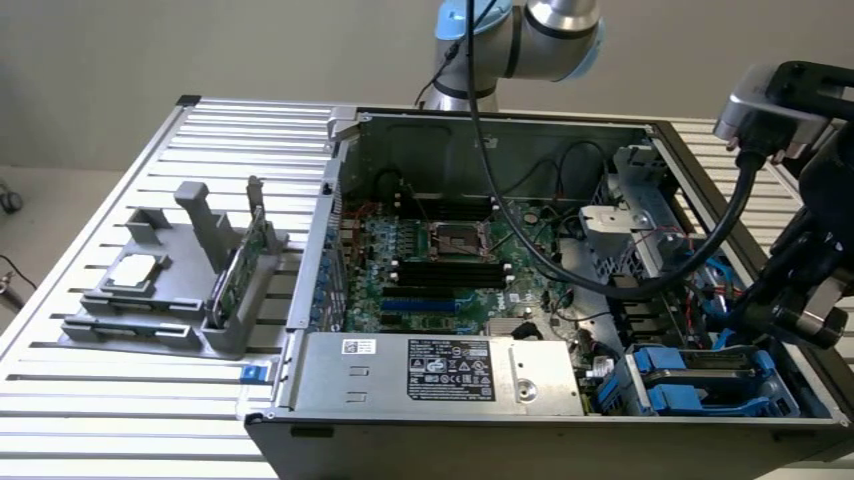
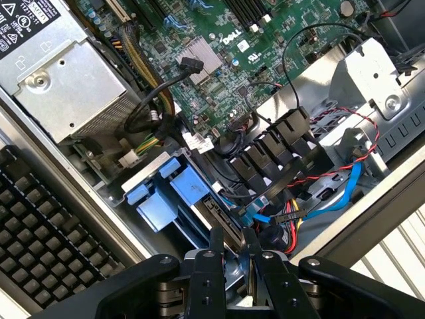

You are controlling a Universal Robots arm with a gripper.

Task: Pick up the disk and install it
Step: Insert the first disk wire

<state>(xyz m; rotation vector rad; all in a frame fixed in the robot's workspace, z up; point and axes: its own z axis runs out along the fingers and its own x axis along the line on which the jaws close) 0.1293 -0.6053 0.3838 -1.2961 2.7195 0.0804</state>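
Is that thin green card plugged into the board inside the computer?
No, the green card stands on edge in the grey holder on the table, outside the computer case.

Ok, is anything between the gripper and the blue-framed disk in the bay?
Nothing visible. The gripper hangs close over the disk; the blue cable and red-black wires lie beside it, not between.

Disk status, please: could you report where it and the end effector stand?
End effector low over case corner. Disk, blue-framed, in case below it. Cables close alongside.
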